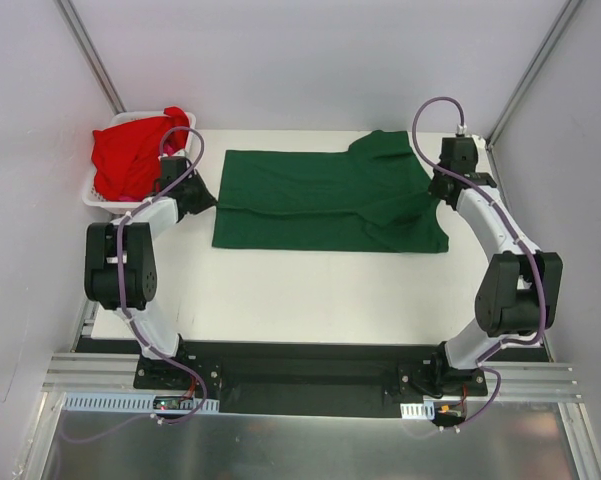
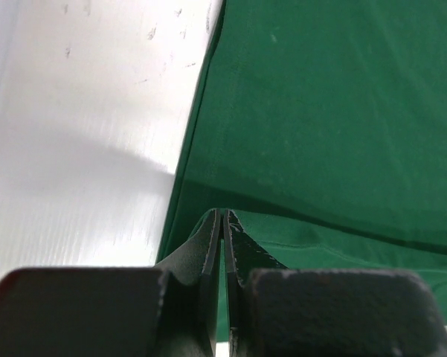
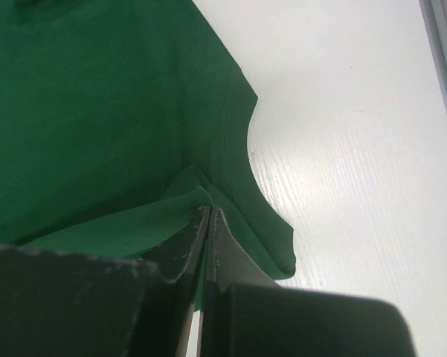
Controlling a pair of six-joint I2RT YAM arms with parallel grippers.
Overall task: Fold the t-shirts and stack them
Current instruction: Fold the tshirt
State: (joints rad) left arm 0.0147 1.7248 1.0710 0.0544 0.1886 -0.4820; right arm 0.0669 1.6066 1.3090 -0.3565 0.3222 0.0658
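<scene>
A dark green t-shirt (image 1: pixel 325 200) lies spread across the white table, partly folded over on itself. My left gripper (image 1: pixel 202 197) is at its left edge, shut on a lifted fold of the green cloth (image 2: pixel 312 238). At the shirt's right edge my right gripper (image 1: pixel 438 190) is also shut on a pinch of green cloth (image 3: pixel 119 230), close to the collar curve (image 3: pixel 242 134). A bright red t-shirt (image 1: pixel 130 155) is bunched in the basket at the back left.
The white slotted basket (image 1: pixel 98 195) stands at the table's back left corner, just behind my left arm. Bare white table (image 1: pixel 310 290) lies in front of the green shirt. Walls close in on both sides.
</scene>
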